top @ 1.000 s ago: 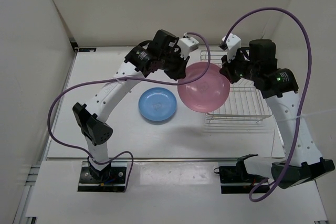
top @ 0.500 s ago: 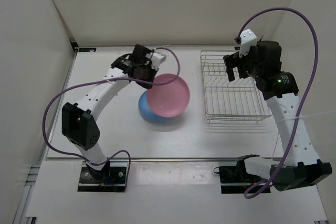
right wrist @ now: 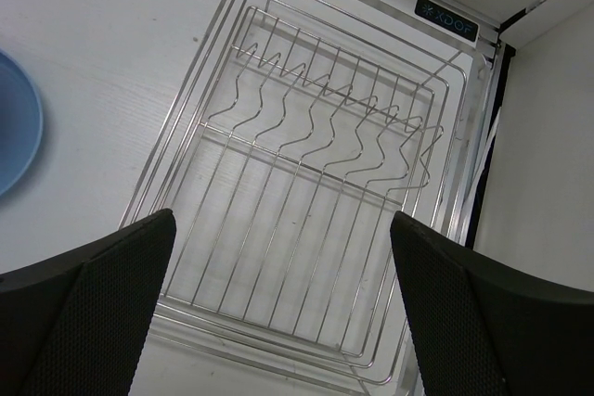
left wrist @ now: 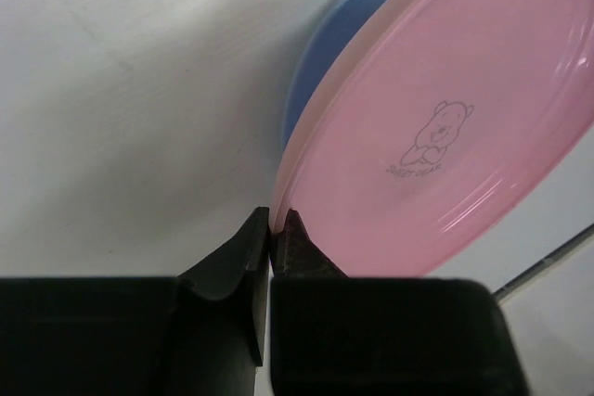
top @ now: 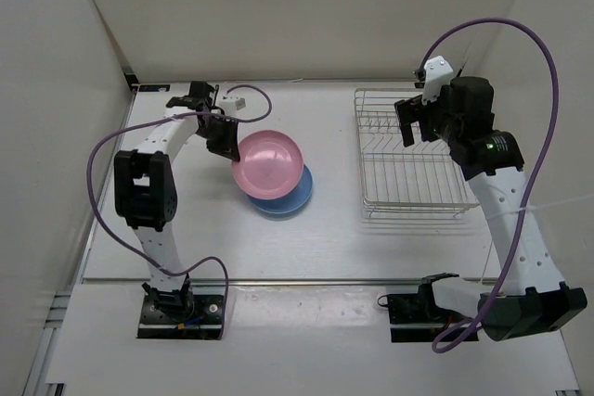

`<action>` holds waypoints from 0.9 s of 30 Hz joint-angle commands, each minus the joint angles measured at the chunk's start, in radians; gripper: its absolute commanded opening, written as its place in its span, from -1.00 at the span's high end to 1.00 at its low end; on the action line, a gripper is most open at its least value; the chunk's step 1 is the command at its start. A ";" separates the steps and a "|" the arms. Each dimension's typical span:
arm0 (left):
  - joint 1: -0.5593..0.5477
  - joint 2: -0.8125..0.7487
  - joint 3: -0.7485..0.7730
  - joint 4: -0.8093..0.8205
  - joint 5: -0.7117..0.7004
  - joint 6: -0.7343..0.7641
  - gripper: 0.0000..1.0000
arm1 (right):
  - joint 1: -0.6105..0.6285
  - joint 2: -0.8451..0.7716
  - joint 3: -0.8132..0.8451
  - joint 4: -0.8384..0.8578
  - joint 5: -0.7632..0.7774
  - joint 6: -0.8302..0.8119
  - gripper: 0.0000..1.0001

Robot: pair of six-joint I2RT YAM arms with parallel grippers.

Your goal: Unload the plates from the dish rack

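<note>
Your left gripper (left wrist: 271,226) has its jaws clamped on the rim of the pink plate (top: 269,162), at the plate's left edge. That plate sits tilted over the light blue plate (top: 295,199), which lies flat on the tabletop (top: 167,229) a little left of its middle. The pink one covers most of it and is shifted toward the far left corner. You cannot tell whether the two touch. Your right gripper (top: 411,123) hangs over the far half of the dish rack (top: 362,173), jaws wide apart. The rack stands along the right edge, near the far right corner, well apart from both plates.
</note>
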 commanded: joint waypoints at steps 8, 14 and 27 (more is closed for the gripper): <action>-0.012 0.041 0.020 -0.005 0.126 -0.026 0.79 | 0.000 -0.056 -0.019 0.045 0.020 -0.006 -0.99; -0.052 0.060 0.022 -0.005 0.094 -0.035 0.79 | 0.000 -0.065 -0.028 0.045 0.010 -0.006 -0.99; -0.081 0.078 -0.018 0.032 0.037 -0.046 0.79 | 0.000 -0.094 -0.056 0.045 0.010 -0.015 -0.99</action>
